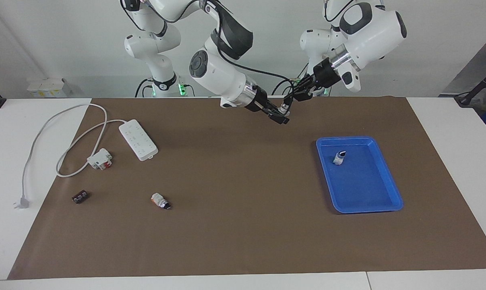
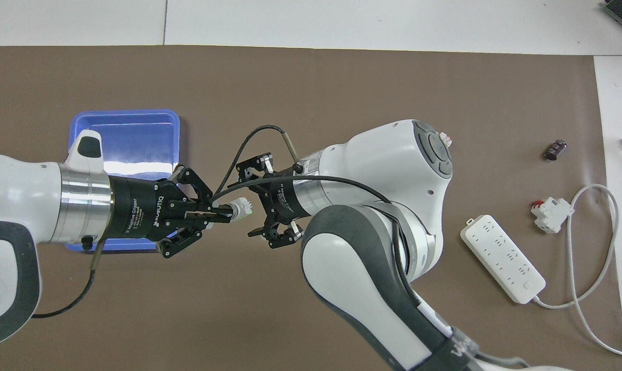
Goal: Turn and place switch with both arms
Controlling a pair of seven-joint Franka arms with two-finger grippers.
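Left gripper [image 2: 223, 213] is grasping the switch [image 2: 240, 208] in the air above the tabletop [image 1: 243, 209]; right gripper [image 2: 262, 200], at its 3 o'clock, is standing released.

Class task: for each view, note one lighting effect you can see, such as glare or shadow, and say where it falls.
Overhead view: bright white glare streaks the blue tray floor beside the left arm. Facing view: soft shadows fringe the tray and power strip.

Power strip cable [image 2: 594, 288] cut off at frame edge
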